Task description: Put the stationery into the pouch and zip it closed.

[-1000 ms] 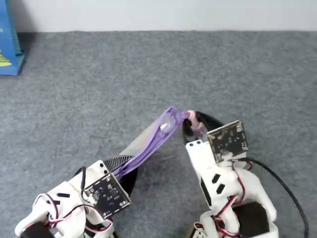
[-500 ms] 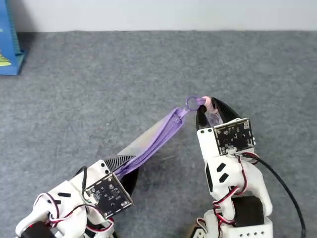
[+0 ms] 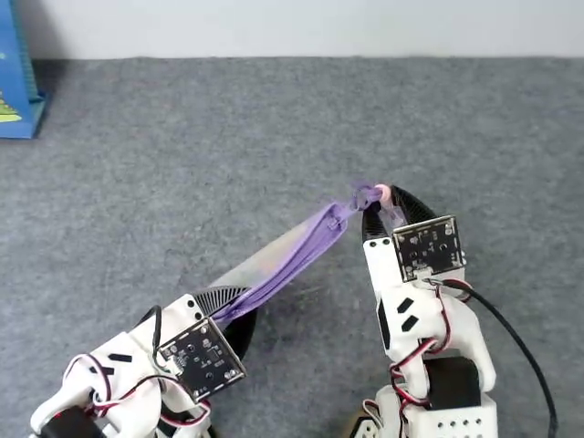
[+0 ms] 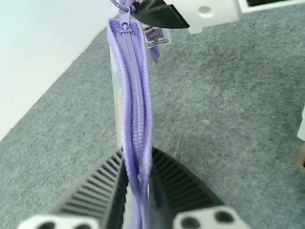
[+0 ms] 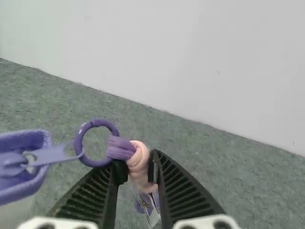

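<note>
The pouch (image 3: 283, 260) is seen edge-on, stretched in a line between the two grippers over the grey mat (image 3: 182, 137). Whether its lower edge touches the mat cannot be told. Its body is pale and translucent, and its upper edge is bound with a purple zip (image 4: 131, 95). In the left wrist view the zip teeth are seen meshed along the whole visible length, with the slider at the far end. A purple pull ring (image 5: 95, 136) is linked to the slider, and a pink charm (image 5: 138, 162) is tied to the ring. A small label (image 4: 155, 36) hangs near that end.

The left gripper (image 4: 136, 160) is clamped on the near end of the pouch, with the zip pinched between its ribbed fingers. The right gripper (image 5: 136, 167) is closed on the pink charm, just beside the ring.

A blue box (image 3: 14, 82) stands at the mat's far corner, well apart from the pouch.
</note>
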`<state>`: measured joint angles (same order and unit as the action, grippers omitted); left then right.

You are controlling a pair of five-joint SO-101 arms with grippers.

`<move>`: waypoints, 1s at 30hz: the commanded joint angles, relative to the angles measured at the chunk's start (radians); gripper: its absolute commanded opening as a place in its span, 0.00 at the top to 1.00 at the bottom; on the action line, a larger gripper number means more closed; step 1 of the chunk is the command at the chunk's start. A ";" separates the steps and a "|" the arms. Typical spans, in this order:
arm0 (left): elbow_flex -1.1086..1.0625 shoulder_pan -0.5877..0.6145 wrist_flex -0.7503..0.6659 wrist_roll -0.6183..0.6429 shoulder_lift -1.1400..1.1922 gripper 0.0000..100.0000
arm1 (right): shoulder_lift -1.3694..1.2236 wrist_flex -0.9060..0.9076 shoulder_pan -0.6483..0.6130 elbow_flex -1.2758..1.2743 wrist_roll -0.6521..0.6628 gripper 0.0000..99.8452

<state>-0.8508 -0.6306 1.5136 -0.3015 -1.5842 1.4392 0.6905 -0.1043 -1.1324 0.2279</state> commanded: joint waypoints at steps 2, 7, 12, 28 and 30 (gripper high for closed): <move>0.035 0.008 0.017 0.009 -0.011 0.91 | -0.013 -0.021 0.091 -0.005 -0.002 0.99; 0.041 0.061 -0.006 0.127 -0.011 0.75 | -0.013 -0.021 0.160 -0.023 -0.003 0.99; 0.042 0.216 -0.097 0.288 -0.011 0.70 | -0.013 -0.021 0.203 -0.087 -0.003 0.99; 0.035 0.549 -0.146 0.384 -0.011 0.70 | 0.001 -0.048 0.308 -0.206 -0.018 0.72; 0.015 0.598 -0.149 0.384 -0.011 0.71 | 0.001 -0.002 0.332 -0.193 -0.049 0.72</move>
<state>-0.8508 -0.0967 1.3924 0.0667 -1.5950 1.4270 0.6460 0.1933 -1.3502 0.2125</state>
